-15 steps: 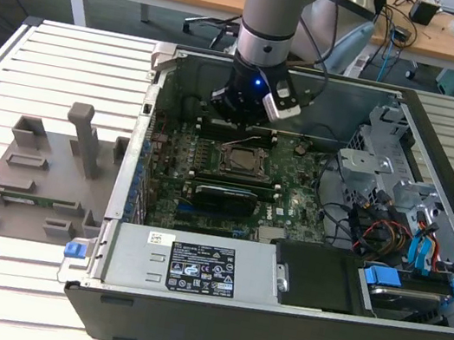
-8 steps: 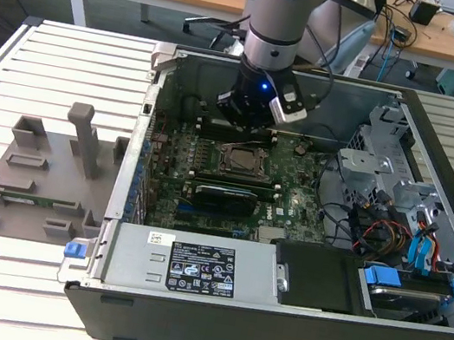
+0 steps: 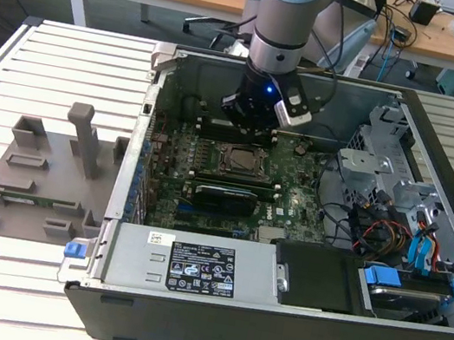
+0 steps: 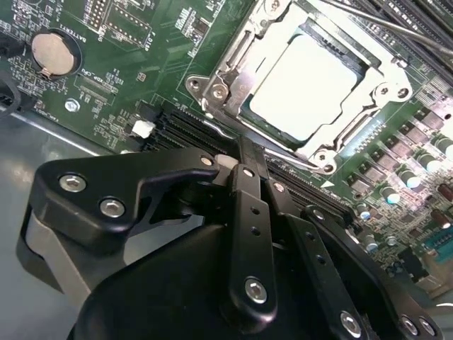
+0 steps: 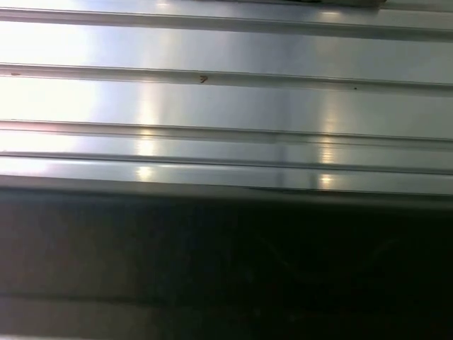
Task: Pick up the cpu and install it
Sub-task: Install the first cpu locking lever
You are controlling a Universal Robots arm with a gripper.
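The cpu (image 4: pixel 304 81), a flat square chip with a silvery-white lid, lies seated inside the metal socket frame (image 4: pixel 226 78) on the green motherboard (image 4: pixel 127 64). My gripper (image 4: pixel 241 150) hangs just beside the frame's edge with its black fingers (image 4: pixel 249 191) pressed together, their tips by the thin wire lever (image 4: pixel 290 159) that runs along the socket. Nothing shows between the fingers. In the exterior view the gripper (image 3: pixel 253 129) hovers inside the open computer case, right behind the socket frame (image 3: pixel 242 161).
The computer case (image 3: pixel 271 319) lies open on a slatted aluminium table (image 3: pixel 61 61). A grey plastic fixture (image 3: pixel 42 173) with slots and posts stands at the exterior view's left. Drive cages and cables (image 3: pixel 394 217) crowd the case's right side. Table slats (image 5: pixel 226 99) appear in the first wrist view.
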